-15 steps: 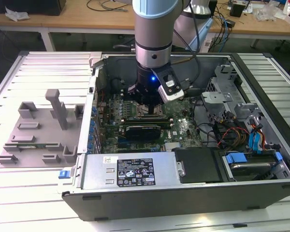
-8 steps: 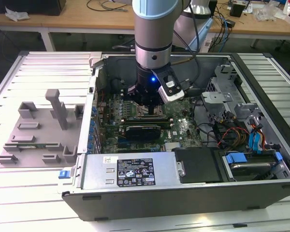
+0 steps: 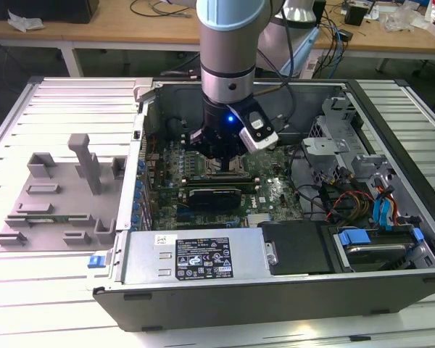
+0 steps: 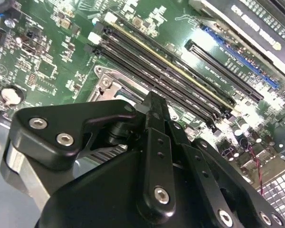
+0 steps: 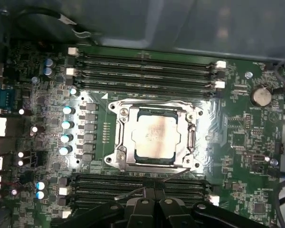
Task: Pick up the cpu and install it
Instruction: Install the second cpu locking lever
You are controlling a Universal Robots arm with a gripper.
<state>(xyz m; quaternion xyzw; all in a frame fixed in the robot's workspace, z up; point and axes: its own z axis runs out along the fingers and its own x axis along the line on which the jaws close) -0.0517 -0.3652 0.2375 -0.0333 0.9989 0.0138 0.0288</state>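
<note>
The cpu (image 5: 156, 135) lies flat inside the metal-edged socket frame (image 5: 118, 159) in the middle of the green motherboard (image 5: 256, 142); its silver-grey top is bare in the first wrist view. My gripper (image 5: 156, 195) hovers just above the board beside the socket, over the memory slots (image 5: 142, 183), shut with nothing in it. The second wrist view has the gripper (image 4: 154, 102) in front of a corner of the socket frame (image 4: 109, 85). In the exterior view the gripper (image 3: 221, 156) reaches down into the open computer case (image 3: 275, 290), hiding most of the socket.
A grey moulded holder (image 3: 65, 188) lies on the slatted table at the exterior view's left. Inside the case are a dark expansion card (image 3: 214, 196), a power supply (image 3: 196, 257), a drive cage (image 3: 333, 130) and loose cables (image 3: 341, 199). Case walls ring the board.
</note>
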